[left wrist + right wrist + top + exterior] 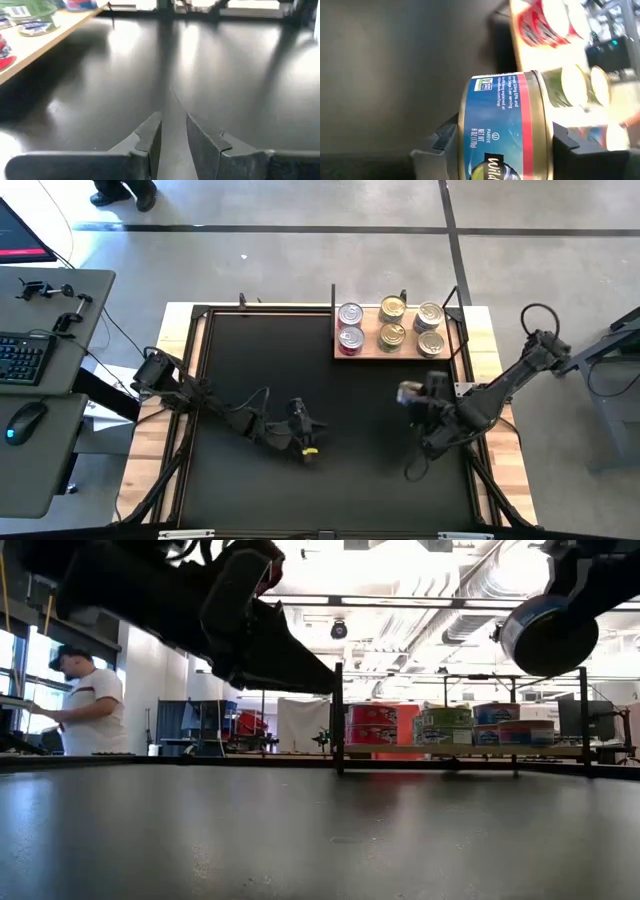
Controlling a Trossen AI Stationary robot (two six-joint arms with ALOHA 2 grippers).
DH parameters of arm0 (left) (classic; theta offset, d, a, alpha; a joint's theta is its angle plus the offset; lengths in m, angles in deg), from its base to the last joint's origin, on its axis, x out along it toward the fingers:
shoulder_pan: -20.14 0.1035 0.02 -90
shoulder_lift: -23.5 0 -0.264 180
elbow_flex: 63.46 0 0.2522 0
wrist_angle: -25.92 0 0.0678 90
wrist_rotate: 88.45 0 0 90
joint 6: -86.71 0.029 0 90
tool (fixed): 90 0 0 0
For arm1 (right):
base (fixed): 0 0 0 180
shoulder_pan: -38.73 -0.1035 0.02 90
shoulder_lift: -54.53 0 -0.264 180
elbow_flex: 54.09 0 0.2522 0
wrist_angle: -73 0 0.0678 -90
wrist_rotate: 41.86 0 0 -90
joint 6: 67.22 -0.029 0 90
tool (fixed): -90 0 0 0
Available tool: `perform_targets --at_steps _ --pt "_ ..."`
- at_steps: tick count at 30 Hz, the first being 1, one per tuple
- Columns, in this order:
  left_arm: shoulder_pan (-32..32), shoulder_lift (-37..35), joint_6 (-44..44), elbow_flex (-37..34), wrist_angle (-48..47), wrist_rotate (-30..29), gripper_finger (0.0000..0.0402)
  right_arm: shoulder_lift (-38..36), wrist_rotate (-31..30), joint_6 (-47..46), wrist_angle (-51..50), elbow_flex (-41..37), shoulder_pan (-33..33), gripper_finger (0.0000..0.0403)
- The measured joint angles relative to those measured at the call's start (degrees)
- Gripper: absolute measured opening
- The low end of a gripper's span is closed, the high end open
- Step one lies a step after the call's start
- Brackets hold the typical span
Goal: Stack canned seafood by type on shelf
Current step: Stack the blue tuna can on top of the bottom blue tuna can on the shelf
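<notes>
blue-labelled can (505, 130) clamped in right gripper (502, 150), label seen only there; left gripper (172, 132) slightly parted, empty.

Glossy metal can (505, 127) with paper label; wooden shelf (400, 350); smooth black mat (300, 380).

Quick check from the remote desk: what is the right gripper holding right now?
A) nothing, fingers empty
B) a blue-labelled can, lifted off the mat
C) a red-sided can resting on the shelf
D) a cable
B: the right gripper clamps a blue-labelled can, held above the mat.
</notes>
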Motion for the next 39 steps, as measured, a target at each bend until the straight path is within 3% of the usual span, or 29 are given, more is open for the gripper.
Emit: perform_targets --at_steps 4,9,19,25,30,39 --pt "1.3 0.0 -0.8 -3.3 7.6 0.0 0.0083 -3.2 -1.0 -3.2 -5.4 -0.9 2.8 0.0166" --pt "2.4 0.0 -2.2 -4.3 9.1 0.0 0.0083 -6.3 -2.2 -2.2 -5.9 -4.7 9.5 0.0166" --pt "2.7 0.0 -2.3 -4.3 9.2 0.0 0.0083 -6.9 -7.0 10.2 -7.4 -5.8 29.2 0.0166" --pt "2.7 0.0 -2.1 -4.3 9.2 0.0 0.0083 -6.3 -7.8 19.4 -2.6 -8.8 40.8 0.0166" --pt "2.6 0.0 -0.3 -4.3 9.1 0.0 0.0083 -4.4 -8.6 27.1 7.1 -13.2 48.2 0.0166" --pt "2.6 0.0 -0.3 -4.3 9.2 0.0 0.0083 -0.4 -8.5 33.3 14.8 -15.3 54.3 0.0166"
